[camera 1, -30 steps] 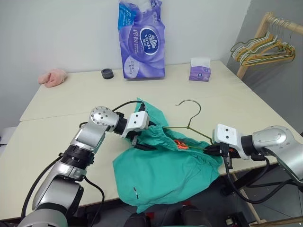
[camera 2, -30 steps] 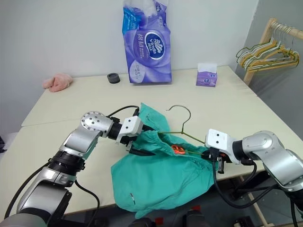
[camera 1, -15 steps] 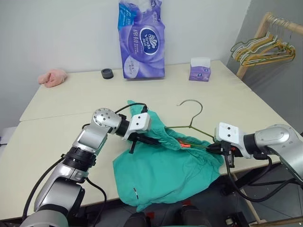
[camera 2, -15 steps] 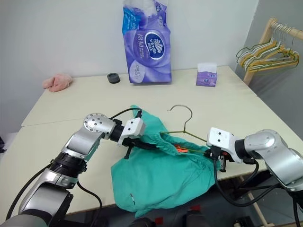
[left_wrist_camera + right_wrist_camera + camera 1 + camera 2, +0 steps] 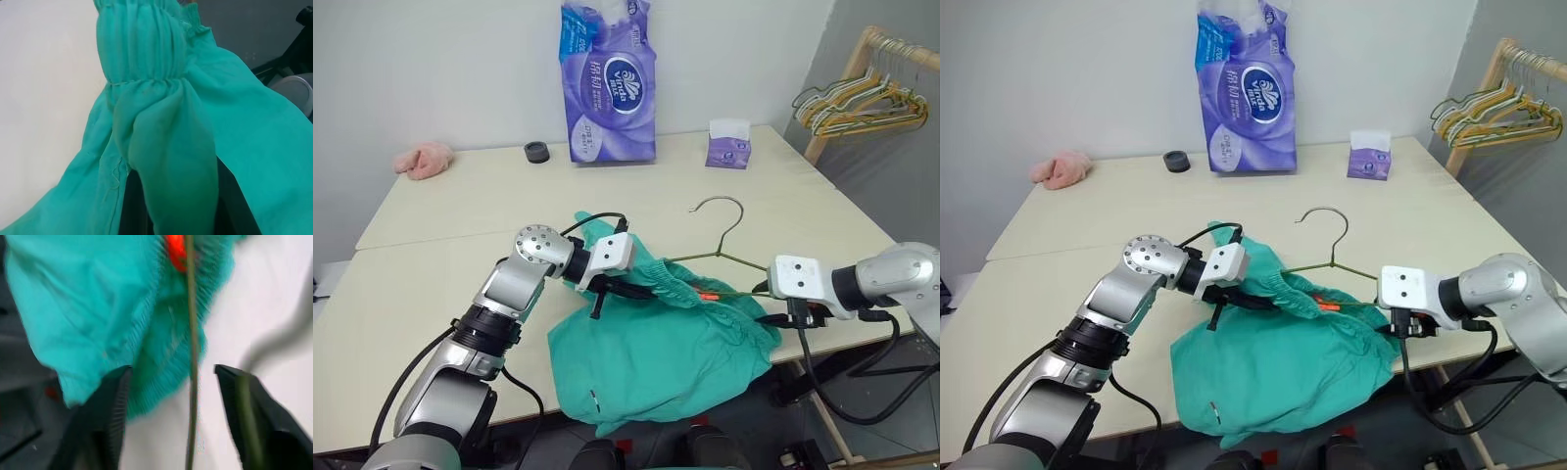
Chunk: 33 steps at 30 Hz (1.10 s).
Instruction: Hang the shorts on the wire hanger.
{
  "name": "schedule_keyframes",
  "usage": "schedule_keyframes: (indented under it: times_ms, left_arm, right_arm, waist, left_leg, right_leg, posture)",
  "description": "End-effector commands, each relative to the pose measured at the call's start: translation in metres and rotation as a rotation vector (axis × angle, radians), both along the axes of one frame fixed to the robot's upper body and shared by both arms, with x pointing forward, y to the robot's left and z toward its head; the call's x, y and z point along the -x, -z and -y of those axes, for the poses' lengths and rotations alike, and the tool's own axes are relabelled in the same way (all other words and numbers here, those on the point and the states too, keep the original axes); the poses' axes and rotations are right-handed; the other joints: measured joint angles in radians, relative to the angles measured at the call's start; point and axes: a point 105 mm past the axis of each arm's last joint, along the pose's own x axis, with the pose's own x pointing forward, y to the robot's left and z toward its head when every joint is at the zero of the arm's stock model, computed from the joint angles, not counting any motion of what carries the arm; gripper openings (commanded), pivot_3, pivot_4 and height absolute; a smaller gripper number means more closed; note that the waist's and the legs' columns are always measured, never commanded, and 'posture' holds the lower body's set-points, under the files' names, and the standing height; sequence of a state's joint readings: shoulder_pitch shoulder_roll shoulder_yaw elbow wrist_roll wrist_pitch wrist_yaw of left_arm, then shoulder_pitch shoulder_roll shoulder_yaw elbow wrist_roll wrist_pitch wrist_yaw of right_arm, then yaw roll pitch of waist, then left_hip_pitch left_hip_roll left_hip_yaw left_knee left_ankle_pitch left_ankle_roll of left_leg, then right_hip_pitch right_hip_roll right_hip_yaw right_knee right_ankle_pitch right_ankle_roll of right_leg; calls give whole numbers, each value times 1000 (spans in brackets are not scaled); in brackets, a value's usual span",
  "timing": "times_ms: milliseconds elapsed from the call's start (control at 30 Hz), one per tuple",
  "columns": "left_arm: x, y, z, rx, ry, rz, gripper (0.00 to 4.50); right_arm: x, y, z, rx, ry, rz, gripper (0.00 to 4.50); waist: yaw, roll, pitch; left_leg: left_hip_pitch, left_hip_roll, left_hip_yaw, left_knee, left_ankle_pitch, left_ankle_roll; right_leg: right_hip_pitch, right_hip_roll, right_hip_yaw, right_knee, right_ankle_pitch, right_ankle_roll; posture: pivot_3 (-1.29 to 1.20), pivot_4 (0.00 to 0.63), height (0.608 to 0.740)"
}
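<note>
The shorts (image 5: 656, 343) lay on the near edge of the counter (image 5: 460, 211), one wide leg hanging over the front. Their gathered waistband was bunched up between the two arms. The left tool (image 5: 631, 290) was clamped shut on that waistband from the left; in its wrist view the cloth was drawn tight between its black fingers (image 5: 134, 205). The wire hanger (image 5: 720, 257) was partly inside the shorts, raised above the counter, its hook pointing toward the far side and one lower arm running under the waistband. A small orange tag (image 5: 708, 294) showed on the shorts beside the wire.

The right tool (image 5: 783, 305) sat at the right end of the shorts, near the counter's edge. Its fingers (image 5: 115, 411) stood apart, with the thin wire passing between them and touching neither, so it gripped nothing.

At the back of the counter stood a purple pack of tissue rolls (image 5: 612, 83), a small tissue box (image 5: 727, 143), a black ring (image 5: 536, 152) and a pink cloth lump (image 5: 423, 159). A rack with yellow and green hangers (image 5: 857, 98) stood off to the right.
</note>
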<state>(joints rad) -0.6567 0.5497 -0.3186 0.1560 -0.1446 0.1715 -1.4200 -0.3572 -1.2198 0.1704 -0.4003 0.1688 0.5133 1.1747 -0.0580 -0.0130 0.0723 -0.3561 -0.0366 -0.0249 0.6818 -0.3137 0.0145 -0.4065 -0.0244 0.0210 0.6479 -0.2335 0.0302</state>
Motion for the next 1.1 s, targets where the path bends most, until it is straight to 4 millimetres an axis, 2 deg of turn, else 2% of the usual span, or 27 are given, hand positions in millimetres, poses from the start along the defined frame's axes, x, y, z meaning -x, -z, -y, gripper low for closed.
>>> schedule_keyframes:
  times_ms: [33,67,167,267,333,500,667,900,1100]
  left_arm:
    - [-1,-5,-2,-7,-1,36,20]
    - [-1,-5,-2,-9,-1,37,20]
    - [-1,-5,-3,-15,4,39,20]
    - [-1,-5,-4,-15,1,46,20]
    - [-4,-6,-5,-9,-17,55,20]
    - [-11,-8,-12,-1,-60,65,20]
    - [-13,-7,-17,-9,-68,69,20]
    - [-14,-6,-16,-6,-67,72,19]
    - [-14,-6,-15,-2,-66,72,19]
  right_arm:
    - [-11,-26,27,53,58,114,4062]
    - [-14,-30,35,60,88,139,4318]
    - [-19,-39,60,54,198,184,4331]
    - [-12,-32,68,-40,295,132,4331]
    - [-3,-25,63,-187,359,100,4331]
    - [20,0,51,-398,478,28,4331]
    - [46,22,20,-639,581,-102,4331]
    - [68,48,-5,-727,653,-228,4331]
    - [65,66,-9,-724,704,-247,4331]
  waist:
    - [0,0,0]
    - [0,0,0]
    - [0,0,0]
    - [0,0,0]
    - [1,-2,0]
    - [1,-1,0]
    - [0,-1,0]
    - [0,0,0]
    - [0,-1,0]
  left_leg:
    - [0,0,0,0,0,0]
    - [0,0,0,0,0,0]
    - [0,0,0,0,0,0]
    - [0,0,0,0,0,0]
    - [0,1,0,0,0,0]
    - [0,1,-1,0,0,0]
    - [2,1,0,0,0,0]
    - [2,1,0,0,0,0]
    - [2,1,0,0,0,0]
  right_leg:
    - [0,0,0,0,0,0]
    - [0,0,0,0,0,0]
    - [0,0,0,0,0,0]
    - [0,0,1,0,0,0]
    - [0,0,0,0,0,0]
    - [1,1,1,1,0,0]
    - [1,1,1,2,0,0]
    - [2,1,2,1,0,1]
    - [2,1,1,1,-1,1]
  posture:
    - [-160,32,740]
    - [-160,32,740]
    - [-168,36,740]
    - [-166,42,740]
    - [-169,47,740]
    - [-167,54,740]
    - [-169,55,740]
    - [-169,54,740]
    - [-168,54,740]
